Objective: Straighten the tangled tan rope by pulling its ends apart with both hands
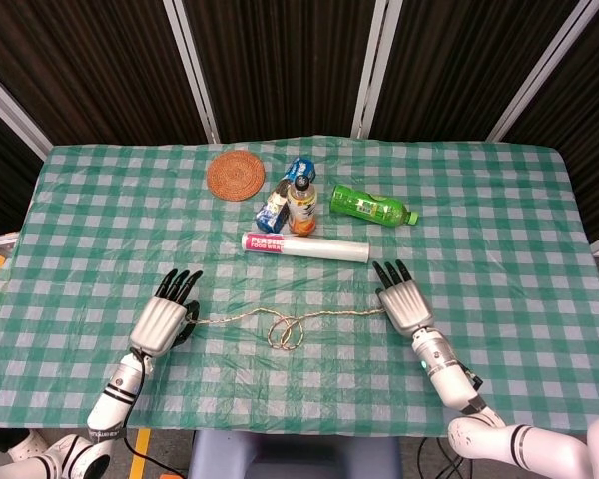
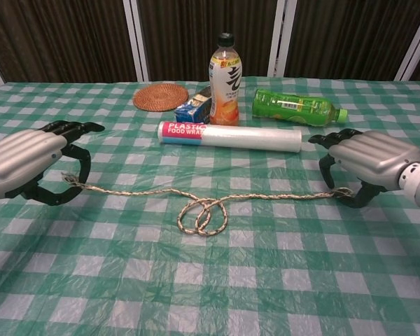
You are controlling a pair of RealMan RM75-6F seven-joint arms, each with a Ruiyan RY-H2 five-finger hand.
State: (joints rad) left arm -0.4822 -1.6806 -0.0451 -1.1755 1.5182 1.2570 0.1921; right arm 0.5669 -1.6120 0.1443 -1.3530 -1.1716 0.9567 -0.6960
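The tan rope [image 1: 285, 332] [image 2: 204, 215] lies across the checked tablecloth with a double loop tangled at its middle. My left hand [image 1: 165, 319] [image 2: 31, 164] pinches the rope's left end between thumb and a curled finger, low over the cloth. My right hand [image 1: 401, 302] [image 2: 367, 161] is down at the knotted right end [image 2: 343, 191]. Its thumb and a finger are close together at the knot, and its other fingers are stretched forward.
Just behind the rope lies a roll of plastic wrap [image 1: 305, 246] [image 2: 229, 136]. Further back stand an orange drink bottle [image 2: 225, 80] and a small blue carton [image 2: 194, 108], with a green bottle [image 2: 294, 106] on its side and a round woven coaster [image 2: 160, 96].
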